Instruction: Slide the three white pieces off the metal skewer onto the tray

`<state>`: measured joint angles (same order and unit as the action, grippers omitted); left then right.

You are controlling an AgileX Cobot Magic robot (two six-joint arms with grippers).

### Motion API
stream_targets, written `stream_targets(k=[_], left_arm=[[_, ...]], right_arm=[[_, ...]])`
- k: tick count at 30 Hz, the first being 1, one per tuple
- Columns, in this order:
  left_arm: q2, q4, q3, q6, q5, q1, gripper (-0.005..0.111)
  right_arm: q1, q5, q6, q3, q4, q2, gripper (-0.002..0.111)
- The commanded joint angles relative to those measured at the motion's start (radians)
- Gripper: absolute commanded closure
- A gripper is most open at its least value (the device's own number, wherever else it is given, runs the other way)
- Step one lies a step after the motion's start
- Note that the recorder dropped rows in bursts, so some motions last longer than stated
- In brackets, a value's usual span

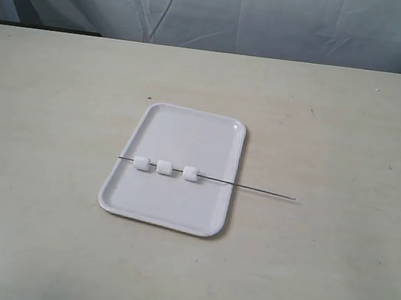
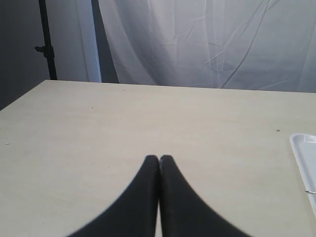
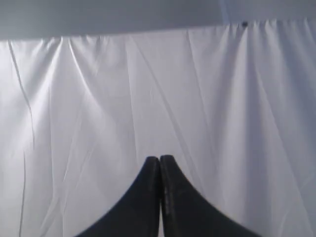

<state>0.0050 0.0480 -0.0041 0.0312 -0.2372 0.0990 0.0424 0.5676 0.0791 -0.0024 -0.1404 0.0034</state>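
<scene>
The white tray [image 1: 181, 129] lies in the middle of the table. Across it rests the thin metal skewer [image 1: 261, 192], its right end sticking out over the table past the tray's rim. Three white pieces are threaded on it in a row: one at the left [image 1: 141, 162], one in the middle [image 1: 164, 167], one at the right [image 1: 191, 172]. Neither arm shows in the exterior view. My left gripper [image 2: 159, 158] is shut and empty above bare table, with a corner of the tray [image 2: 302, 148] far off to its side. My right gripper [image 3: 159, 158] is shut and empty, facing the curtain.
The beige table [image 1: 52, 102] spreads wide on every side of the tray. A white curtain [image 1: 275, 16] hangs behind its far edge. A dark stand [image 2: 45, 44] rises beyond the table corner in the left wrist view.
</scene>
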Motion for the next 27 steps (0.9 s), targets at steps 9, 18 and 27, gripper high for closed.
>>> stream_targets(k=[9,18,27], left_arm=[[-0.005,0.0,0.004,-0.001,0.005,0.002,0.107],[-0.005,0.0,0.004,-0.001,0.005,0.002,0.107],[-0.005,0.0,0.004,-0.001,0.005,0.002,0.107]], right_arm=[[-0.003,-0.034,-0.183,-0.104,0.108,0.015,0.109],[-0.003,-0.421,-0.135,-0.413,0.401,0.219,0.109],[-0.003,-0.944,-0.135,-0.646,0.336,0.621,0.109]])
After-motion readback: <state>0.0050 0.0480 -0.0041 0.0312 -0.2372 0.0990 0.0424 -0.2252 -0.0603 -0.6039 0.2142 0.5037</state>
